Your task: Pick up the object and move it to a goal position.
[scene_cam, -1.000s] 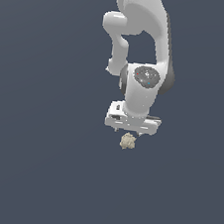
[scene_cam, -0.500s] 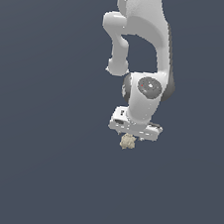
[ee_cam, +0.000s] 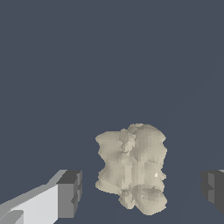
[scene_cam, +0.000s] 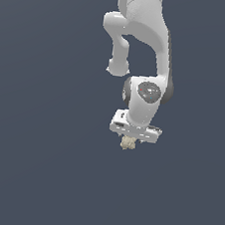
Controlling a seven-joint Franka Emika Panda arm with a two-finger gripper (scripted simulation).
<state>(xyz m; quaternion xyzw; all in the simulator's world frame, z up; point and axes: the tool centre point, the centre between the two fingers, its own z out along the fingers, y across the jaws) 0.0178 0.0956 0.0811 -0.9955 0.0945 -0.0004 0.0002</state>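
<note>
The object (scene_cam: 127, 143) is a small lumpy beige-tan clump lying on the dark grey floor. In the exterior view it sits right under my white gripper (scene_cam: 131, 138), whose hand partly hides it. In the wrist view the object (ee_cam: 132, 171) lies between my two dark fingertips (ee_cam: 70, 192). The jaws stand wide apart, with a clear gap on each side of the clump, touching nothing. My gripper (ee_cam: 142, 192) is open and low around the object.
The dark grey floor (scene_cam: 31, 174) spreads flat all around with no other object on it. The white arm (scene_cam: 140, 33) rises above the gripper toward the top of the exterior view.
The arm has come down: the gripper has lowered onto the clump, which now shows less below the hand. The clump has not moved.
</note>
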